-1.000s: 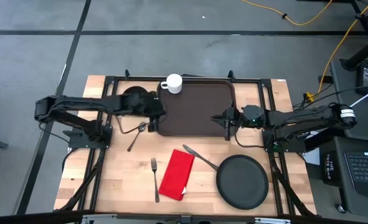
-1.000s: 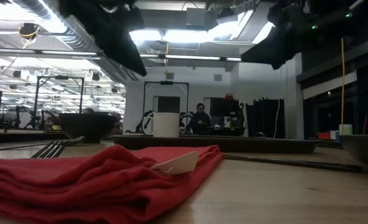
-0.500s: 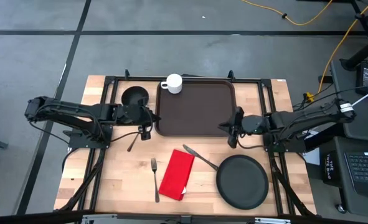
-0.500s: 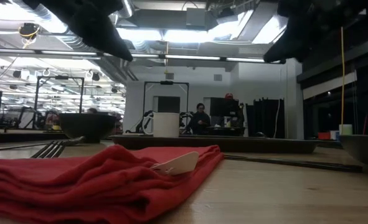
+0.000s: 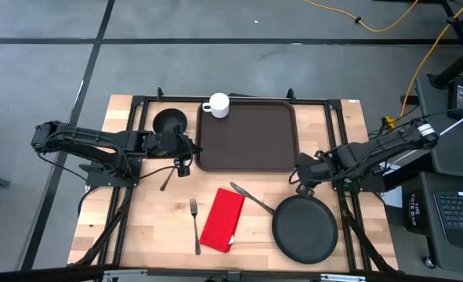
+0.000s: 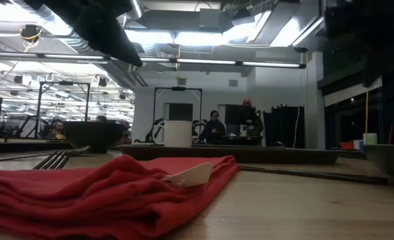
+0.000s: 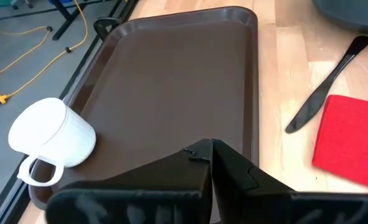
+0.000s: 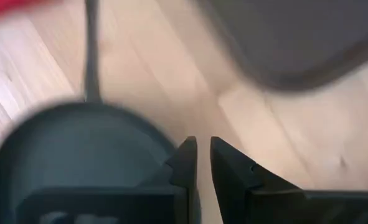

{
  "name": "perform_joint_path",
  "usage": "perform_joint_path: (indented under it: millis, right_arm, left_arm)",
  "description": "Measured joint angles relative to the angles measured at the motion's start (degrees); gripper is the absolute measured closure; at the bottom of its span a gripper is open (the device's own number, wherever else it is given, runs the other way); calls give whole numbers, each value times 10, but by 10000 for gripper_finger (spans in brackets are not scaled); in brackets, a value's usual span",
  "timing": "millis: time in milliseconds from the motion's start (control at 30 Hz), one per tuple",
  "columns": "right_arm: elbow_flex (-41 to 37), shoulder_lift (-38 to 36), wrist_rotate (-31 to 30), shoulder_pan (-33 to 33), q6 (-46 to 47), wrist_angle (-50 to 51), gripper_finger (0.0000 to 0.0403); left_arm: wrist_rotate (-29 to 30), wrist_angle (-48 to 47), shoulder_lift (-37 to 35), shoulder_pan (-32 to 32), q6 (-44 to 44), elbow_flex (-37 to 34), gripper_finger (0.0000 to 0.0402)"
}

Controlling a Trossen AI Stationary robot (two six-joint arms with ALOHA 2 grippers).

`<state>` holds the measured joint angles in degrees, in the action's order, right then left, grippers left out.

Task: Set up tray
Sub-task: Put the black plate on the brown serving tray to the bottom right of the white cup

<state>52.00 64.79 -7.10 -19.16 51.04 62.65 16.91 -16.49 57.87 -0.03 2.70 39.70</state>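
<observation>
Meanwhile, white mug point(image 5: 217, 105) sits on tray point(image 5: 248, 135) — uncarried.

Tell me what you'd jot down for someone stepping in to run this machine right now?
Left gripper: shut, empty, just off the tray's left edge.
Right gripper: fingers a little apart, holding nothing, between the tray's near right corner and the black plate.
Tray: flat at the table's back middle, with only the white mug on its back left corner.
Off the tray, on the table: black bowl and spoon to its left; fork, red napkin, knife and plate in front of it.
Done: tray is placed, mug is on it.
Left: likely loading the other pieces onto the tray.
</observation>
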Motion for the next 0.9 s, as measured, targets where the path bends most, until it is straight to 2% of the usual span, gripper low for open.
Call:
perform_joint_path:
  millis: [100,267,600,900]
  right_arm:
    - [-15,0,33,-11,4,6,351]
    - [-51,0,56,-33,13,0,351]
    - [-129,0,58,-55,16,-11,351]
    - [-152,0,58,-55,11,-36,351]
  left_arm:
    - [0,0,0,0,0,0,398]
    - [0,0,0,0,9,0,398]
    - [1,0,0,0,10,0,398]
    - [1,0,0,0,10,0,398]
